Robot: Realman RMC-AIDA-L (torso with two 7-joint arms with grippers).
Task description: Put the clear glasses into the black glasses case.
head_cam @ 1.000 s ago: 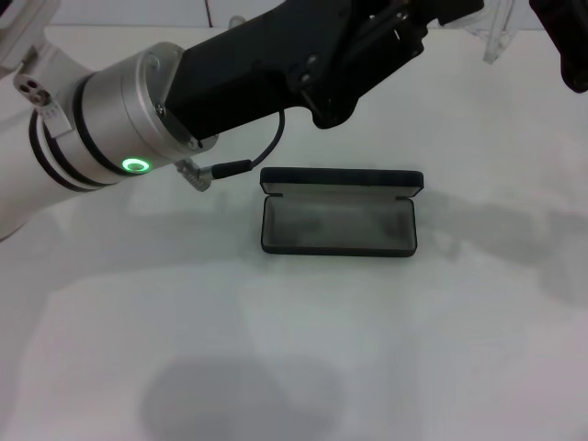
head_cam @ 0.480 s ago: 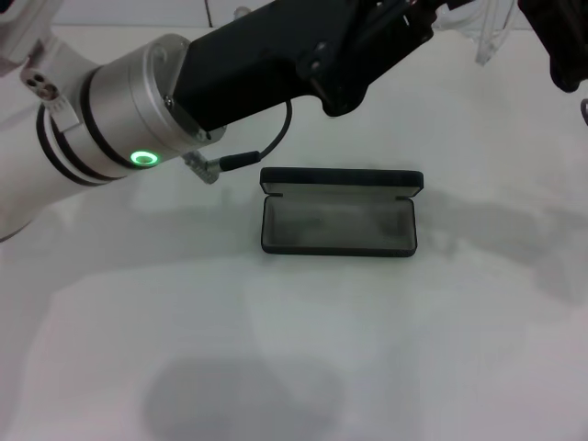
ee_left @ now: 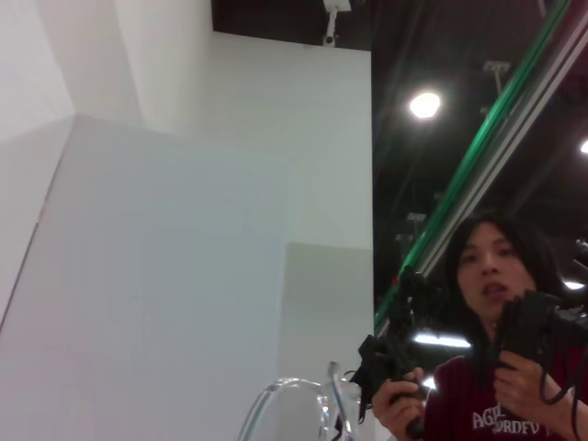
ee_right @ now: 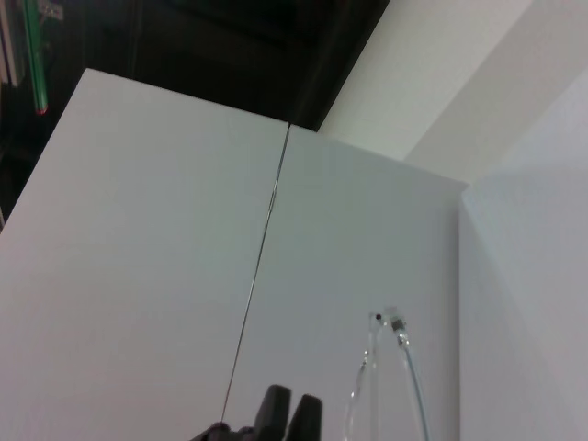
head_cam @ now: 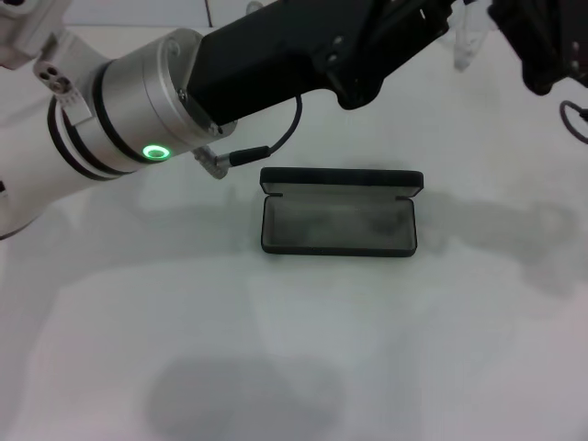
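As before, black glasses case open, unmoved

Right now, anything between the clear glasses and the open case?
Nothing visible. The clear glasses are held up at the far edge of the head view, between the two arms. The black glasses case lies open on the table, its grey interior bare and uncovered.
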